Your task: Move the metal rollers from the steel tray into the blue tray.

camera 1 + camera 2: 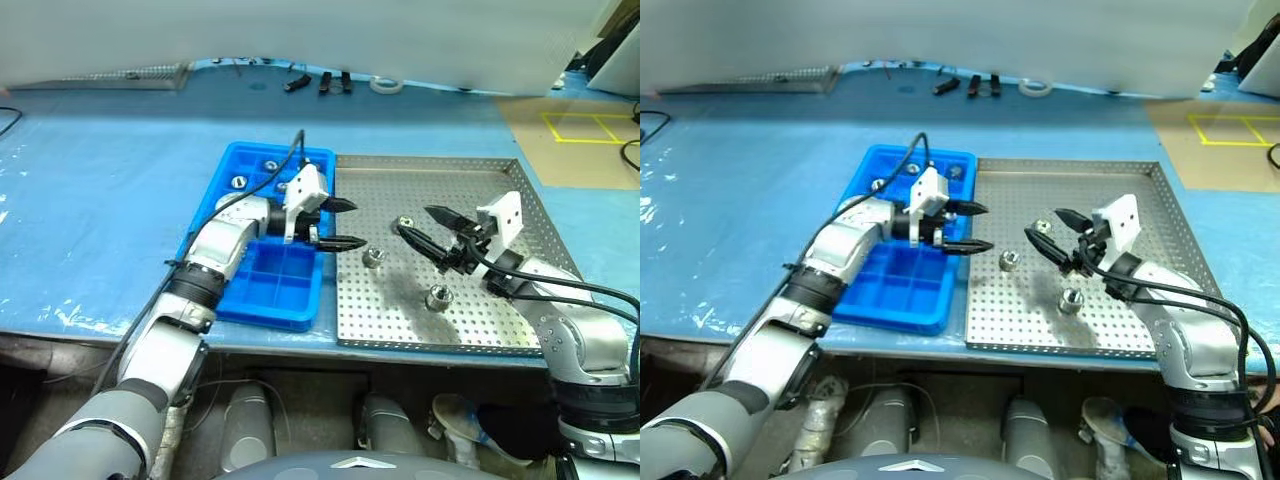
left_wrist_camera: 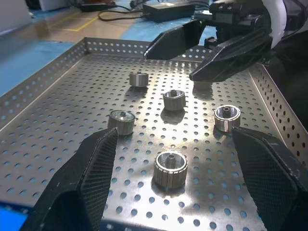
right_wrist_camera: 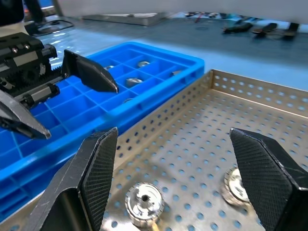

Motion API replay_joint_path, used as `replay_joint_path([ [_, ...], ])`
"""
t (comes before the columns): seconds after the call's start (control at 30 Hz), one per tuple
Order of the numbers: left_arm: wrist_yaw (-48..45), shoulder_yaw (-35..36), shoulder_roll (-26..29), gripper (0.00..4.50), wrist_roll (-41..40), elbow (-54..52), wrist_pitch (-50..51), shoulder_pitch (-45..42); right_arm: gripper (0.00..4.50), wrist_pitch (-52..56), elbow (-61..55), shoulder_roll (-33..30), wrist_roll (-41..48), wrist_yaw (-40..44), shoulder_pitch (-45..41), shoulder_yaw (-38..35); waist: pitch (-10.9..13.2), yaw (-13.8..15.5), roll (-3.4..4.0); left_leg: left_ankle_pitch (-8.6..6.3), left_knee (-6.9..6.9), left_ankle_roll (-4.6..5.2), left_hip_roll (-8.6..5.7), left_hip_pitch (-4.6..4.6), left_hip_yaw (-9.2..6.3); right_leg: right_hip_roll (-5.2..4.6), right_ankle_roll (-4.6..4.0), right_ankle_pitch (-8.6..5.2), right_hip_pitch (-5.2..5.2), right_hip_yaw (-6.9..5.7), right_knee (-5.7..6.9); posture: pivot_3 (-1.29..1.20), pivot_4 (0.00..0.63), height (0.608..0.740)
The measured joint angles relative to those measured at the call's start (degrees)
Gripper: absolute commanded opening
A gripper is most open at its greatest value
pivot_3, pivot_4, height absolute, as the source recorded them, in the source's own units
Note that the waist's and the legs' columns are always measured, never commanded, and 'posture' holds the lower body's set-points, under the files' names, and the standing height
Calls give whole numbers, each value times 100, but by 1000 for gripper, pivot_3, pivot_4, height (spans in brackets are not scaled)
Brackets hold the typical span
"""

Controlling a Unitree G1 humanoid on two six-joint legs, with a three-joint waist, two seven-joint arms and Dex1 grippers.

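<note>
Over the steel tray (image 1: 520,300), both grippers stood wide open and empty.
Left gripper (image 1: 340,223) hung at the seam between blue tray (image 1: 255,300) and steel tray; right gripper (image 1: 420,225) faced it above the perforated floor. Metal rollers (image 2: 171,168) lay loose on the floor between and below the fingertips, untouched, with others already in the blue tray's far compartments. Bare floor remained toward the right rim.

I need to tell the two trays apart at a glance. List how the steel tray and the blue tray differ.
The square silver steel tray has a flat perforated floor; the bright blue plastic tray is divided into small square compartments. The steel tray is wider; the blue tray is narrower. They sit side by side on the blue table, and each holds small shiny metal rollers.
</note>
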Motion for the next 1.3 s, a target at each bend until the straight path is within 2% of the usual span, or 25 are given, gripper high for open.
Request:
replay_joint_path([
  [0.37,116,-540,-802,3965,1120,2105,-918,-1106,3911,66,-1063,439,57,-795,1257,-353,-1,-215,1,-17,1,28,-7,0,18,-1,12,7,7,1,-37,-460,150,740],
  [0.57,441,-630,-970,3965,1623,2887,-1058,-1374,3911,57,-1405,601,52,-1136,1540,-367,-1,-335,1,-25,3,40,-11,5,34,-2,16,9,9,5,-47,-492,150,740],
  [0.83,478,-877,-1047,3965,2230,3355,-1201,-1518,3911,18,-1519,697,37,-1358,1671,-364,-1,-398,1,-29,2,47,-13,8,39,-5,16,9,13,6,-50,-501,150,740],
  [1.07,260,-896,-1043,3965,2439,3436,-1227,-1519,3911,-26,-1507,696,16,-1413,1667,-363,-1,-474,1,-30,2,48,-12,14,41,-5,15,9,16,8,-51,-493,150,740],
  [1.17,256,-896,-1043,3365,2507,3436,-1231,-1520,3962,-41,-1489,696,-25,-1412,1648,-359,-1,-478,1,-31,2,49,-10,16,42,-5,15,9,16,9,-51,-489,150,740],
  [1.27,319,-890,-1041,2392,2542,3441,-1234,-1520,3962,-70,-1469,696,-72,-1412,1610,-355,-1,-479,1,-31,2,49,-9,19,43,-5,15,9,19,10,-51,-489,150,740],
  [1.3,356,-890,-1041,2392,2557,3449,-1224,-1524,3962,-73,-1453,696,-83,-1411,1595,-349,-1,-479,1,-31,2,49,-9,23,43,-5,15,9,22,10,-51,-479,150,740],
])
